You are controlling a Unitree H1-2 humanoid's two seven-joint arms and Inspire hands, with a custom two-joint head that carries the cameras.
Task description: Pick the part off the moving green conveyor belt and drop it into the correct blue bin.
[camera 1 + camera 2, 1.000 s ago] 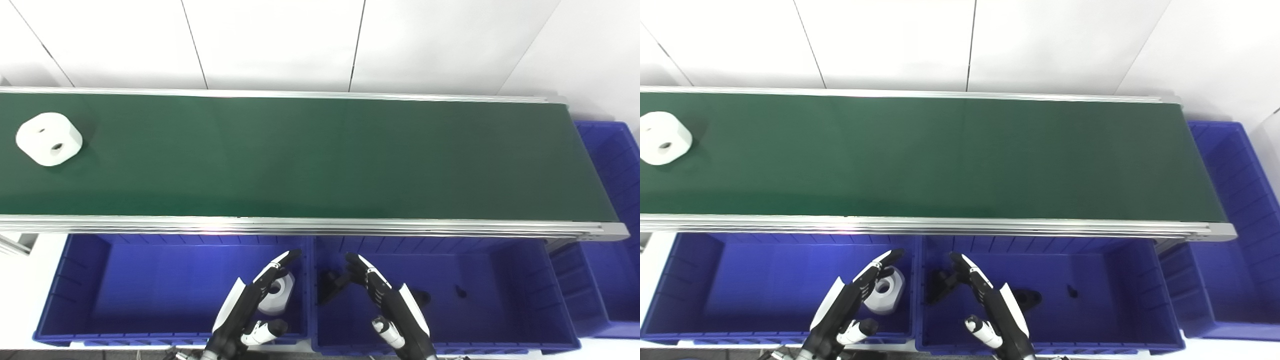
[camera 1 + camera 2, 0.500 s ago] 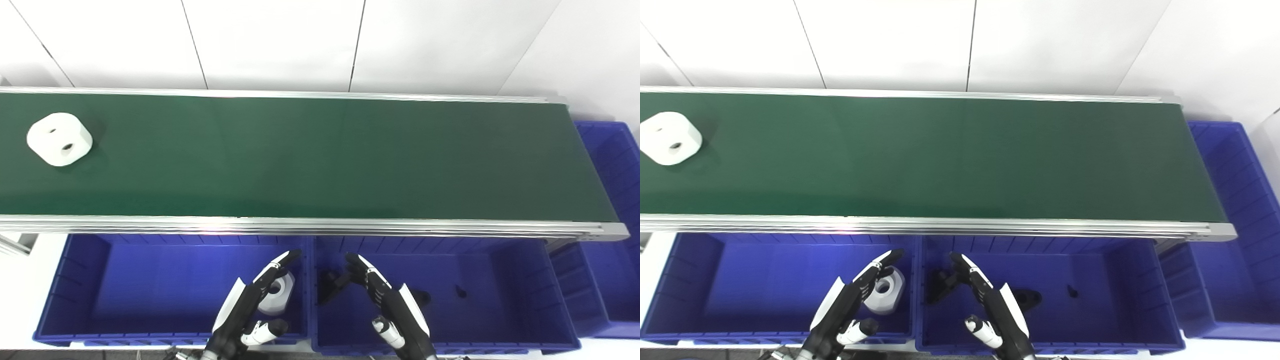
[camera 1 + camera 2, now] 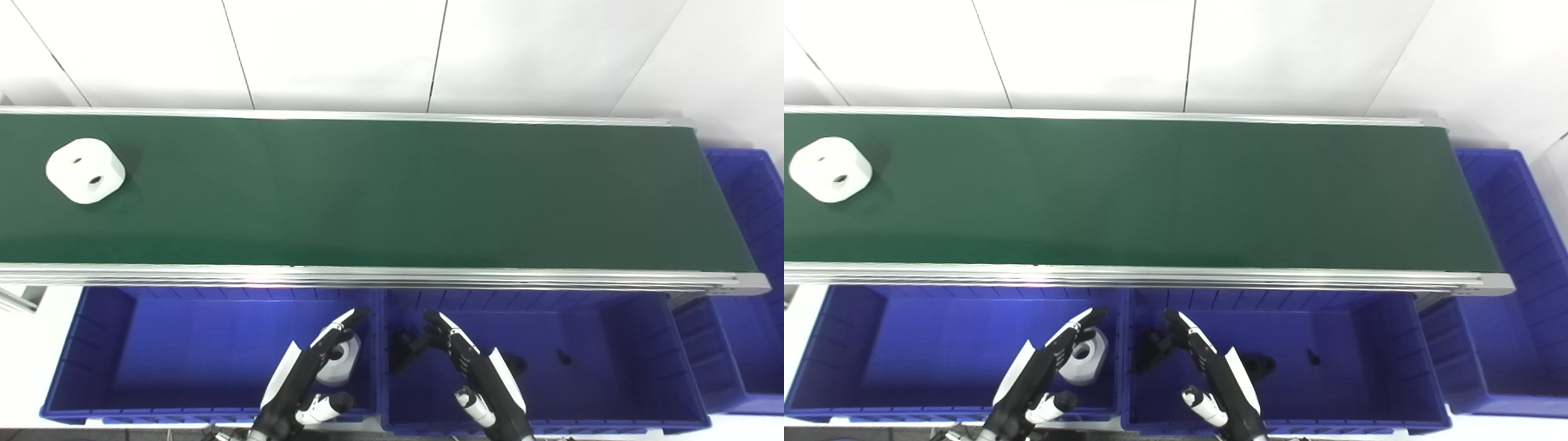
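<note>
Part (image 3: pixel 85 170): white rounded block w/ two holes on matte green belt (image 3: pixel 392 190); both hands (image 3: pixel 306 376) (image 3: pixel 481 376) spread, empty.

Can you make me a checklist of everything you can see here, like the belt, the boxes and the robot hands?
Surface: green conveyor belt with silver rails, running left to right.
Job's things: white part with two holes lies on the belt's far left end. Left blue bin holds one white part; middle blue bin holds small black parts; a third blue bin stands at the belt's right end.
Clutter: nothing seen.
Hands: left hand and right hand both open, holding nothing, above the bins.
Cables: nothing seen.
Surroundings: white panelled wall behind the belt.
</note>
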